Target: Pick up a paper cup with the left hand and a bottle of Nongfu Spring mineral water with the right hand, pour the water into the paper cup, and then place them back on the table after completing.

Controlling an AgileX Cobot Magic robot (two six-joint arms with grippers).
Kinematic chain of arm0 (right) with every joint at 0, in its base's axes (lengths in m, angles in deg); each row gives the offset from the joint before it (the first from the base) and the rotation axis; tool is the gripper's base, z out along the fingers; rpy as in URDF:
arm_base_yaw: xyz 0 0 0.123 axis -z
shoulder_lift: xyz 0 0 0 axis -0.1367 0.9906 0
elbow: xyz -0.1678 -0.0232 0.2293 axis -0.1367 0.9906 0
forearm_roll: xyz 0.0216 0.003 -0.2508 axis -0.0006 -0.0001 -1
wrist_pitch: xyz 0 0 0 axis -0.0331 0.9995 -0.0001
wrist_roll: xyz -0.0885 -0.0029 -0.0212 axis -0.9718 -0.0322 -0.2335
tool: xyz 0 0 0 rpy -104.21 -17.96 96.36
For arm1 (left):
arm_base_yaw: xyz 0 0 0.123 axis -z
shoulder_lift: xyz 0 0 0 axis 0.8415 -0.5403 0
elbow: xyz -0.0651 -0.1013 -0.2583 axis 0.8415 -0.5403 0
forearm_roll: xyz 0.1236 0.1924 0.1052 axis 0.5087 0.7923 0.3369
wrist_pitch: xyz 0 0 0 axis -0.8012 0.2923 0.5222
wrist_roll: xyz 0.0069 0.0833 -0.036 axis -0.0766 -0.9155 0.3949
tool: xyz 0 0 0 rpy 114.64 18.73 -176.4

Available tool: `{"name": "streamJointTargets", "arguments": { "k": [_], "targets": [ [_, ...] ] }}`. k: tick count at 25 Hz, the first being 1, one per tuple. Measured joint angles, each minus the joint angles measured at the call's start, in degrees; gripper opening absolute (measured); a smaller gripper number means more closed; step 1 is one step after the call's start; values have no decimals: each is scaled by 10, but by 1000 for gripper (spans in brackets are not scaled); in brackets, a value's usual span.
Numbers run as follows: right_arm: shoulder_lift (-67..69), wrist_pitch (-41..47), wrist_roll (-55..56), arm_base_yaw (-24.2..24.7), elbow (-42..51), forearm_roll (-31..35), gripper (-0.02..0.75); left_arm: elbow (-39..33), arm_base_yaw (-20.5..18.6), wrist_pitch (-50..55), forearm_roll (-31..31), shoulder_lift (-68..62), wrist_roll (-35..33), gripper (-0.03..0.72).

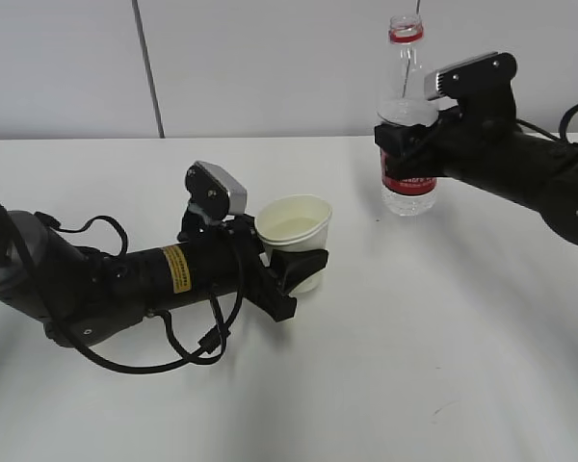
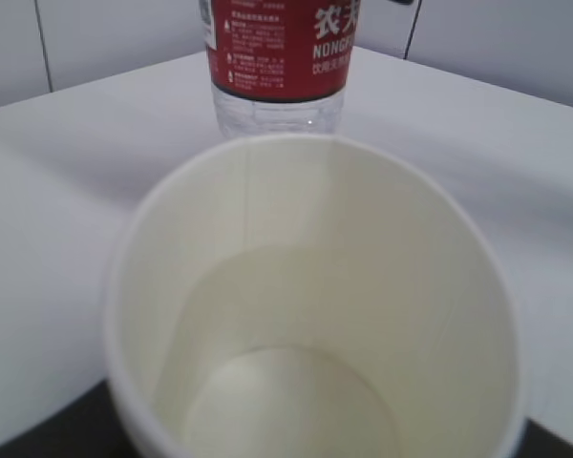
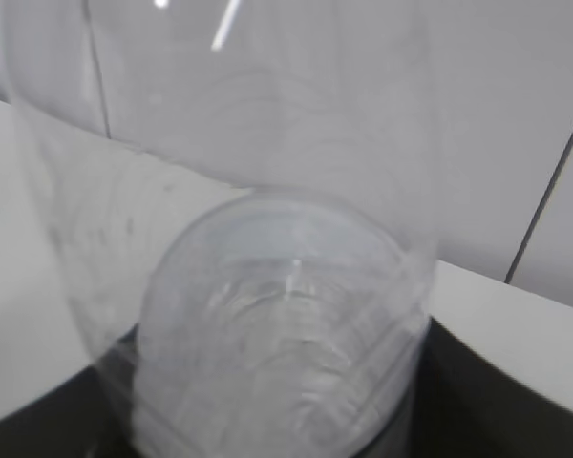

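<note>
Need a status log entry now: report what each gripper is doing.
Left gripper: closed on the paper cup, which holds some water.
Right gripper: closed on the Nongfu Spring bottle, upright, uncapped.

My left arm is a black cylinder bearing a yellow sticker, looped with loose black cables and topped by a grey camera block. My right arm is bulkier, black and sticker-free, its silver-grey camera block fixed with dark screws.
</note>
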Motion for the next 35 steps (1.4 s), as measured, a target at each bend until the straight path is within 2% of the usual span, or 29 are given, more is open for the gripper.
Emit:
{"name": "streamJointTargets", "arguments": {
  "k": [10, 20, 35],
  "targets": [
    [0, 0, 35, 0, 0, 61, 408, 0, 0, 0, -14, 0, 0, 380],
    [11, -3, 39, 0, 0, 72, 408, 0, -6, 2, -49, 0, 0, 380],
    [11, -4, 40, 0, 0, 73, 408, 0, -93, 14, -73, 0, -37, 380]
  ]
}}
